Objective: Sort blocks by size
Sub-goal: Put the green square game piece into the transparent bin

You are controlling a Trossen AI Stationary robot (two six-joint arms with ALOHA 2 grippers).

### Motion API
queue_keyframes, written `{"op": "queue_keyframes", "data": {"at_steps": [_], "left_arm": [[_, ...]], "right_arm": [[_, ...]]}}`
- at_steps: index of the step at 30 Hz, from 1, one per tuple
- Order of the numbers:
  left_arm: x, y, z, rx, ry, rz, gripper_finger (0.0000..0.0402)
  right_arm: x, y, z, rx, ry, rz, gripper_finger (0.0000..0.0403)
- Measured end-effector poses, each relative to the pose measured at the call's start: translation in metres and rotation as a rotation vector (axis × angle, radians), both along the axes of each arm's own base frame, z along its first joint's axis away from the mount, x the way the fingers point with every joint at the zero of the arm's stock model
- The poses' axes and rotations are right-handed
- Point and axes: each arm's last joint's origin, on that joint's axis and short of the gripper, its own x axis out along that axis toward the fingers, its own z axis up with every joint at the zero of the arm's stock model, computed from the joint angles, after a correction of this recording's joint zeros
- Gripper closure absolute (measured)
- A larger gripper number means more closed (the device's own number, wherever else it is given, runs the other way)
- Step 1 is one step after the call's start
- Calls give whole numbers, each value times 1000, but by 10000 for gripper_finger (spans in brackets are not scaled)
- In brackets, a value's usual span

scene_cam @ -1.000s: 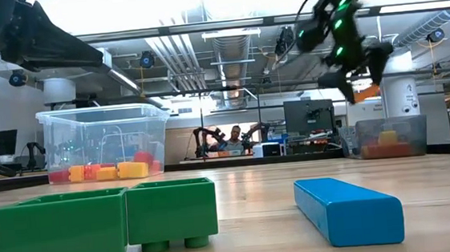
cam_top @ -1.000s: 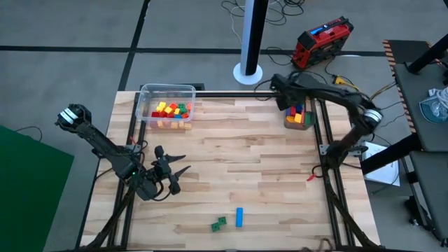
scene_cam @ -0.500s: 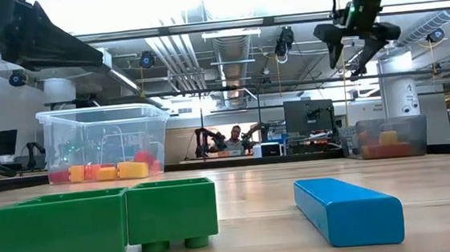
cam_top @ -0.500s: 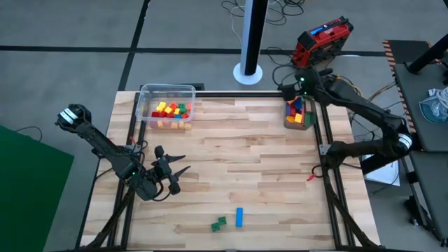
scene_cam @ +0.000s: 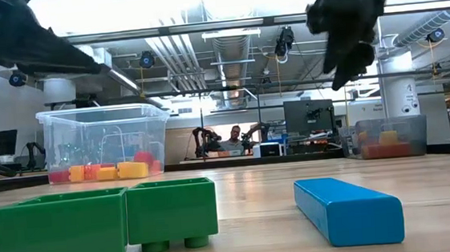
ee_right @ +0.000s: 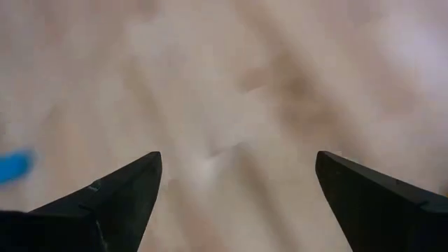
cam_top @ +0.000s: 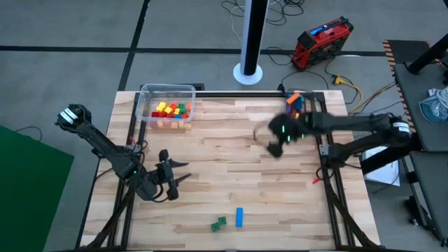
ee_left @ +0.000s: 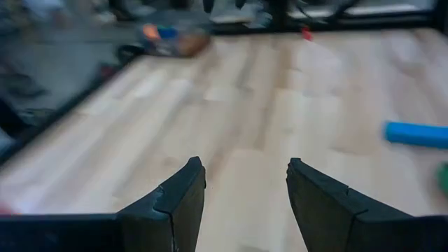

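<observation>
1. The clear tub (cam_top: 166, 106) sits at the far left corner of the wooden table (cam_top: 231, 168), with red, yellow, orange and green blocks (cam_top: 171, 113) inside it.
2. A second small container (scene_cam: 391, 136) stands along the far edge from the tub, at the far right corner; it also holds coloured blocks.
3. Well away from the tub, by the near edge of the table, lie a blue bar (cam_top: 239, 216) and two green blocks (cam_top: 219, 223), the green ones just beside the bar.
4. The right gripper (cam_top: 274, 144) hangs above the bare middle of the table, right of the tub, its fingers (ee_right: 119, 196) spread wide with nothing between them.
5. The left gripper (cam_top: 176, 178) waits in front of the tub, well above the table, its fingers (ee_left: 175, 203) apart and empty.
</observation>
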Motion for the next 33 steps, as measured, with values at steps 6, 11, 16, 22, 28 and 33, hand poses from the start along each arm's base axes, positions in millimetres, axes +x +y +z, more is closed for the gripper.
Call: {"op": "queue_keyframes", "data": {"at_steps": [6,11,16,22,28,33], "left_arm": [[1,-7,-1,-129,68,-182,223],[3,-16,-4,-181,54,-227,223],[9,-30,-11,-203,23,-259,223],[19,-52,-15,-171,54,-274,223],[33,-80,-14,-54,129,-337,223],[45,-97,-18,-19,169,-320,223]], "right_arm": [[9,76,-8,31,-118,203,35],[10,122,-10,91,-322,323,35],[5,152,-8,149,-472,437,35],[0,164,-7,192,-483,457,35],[13,171,-18,189,-493,461,35],[26,178,-37,174,-454,466,35]]}}
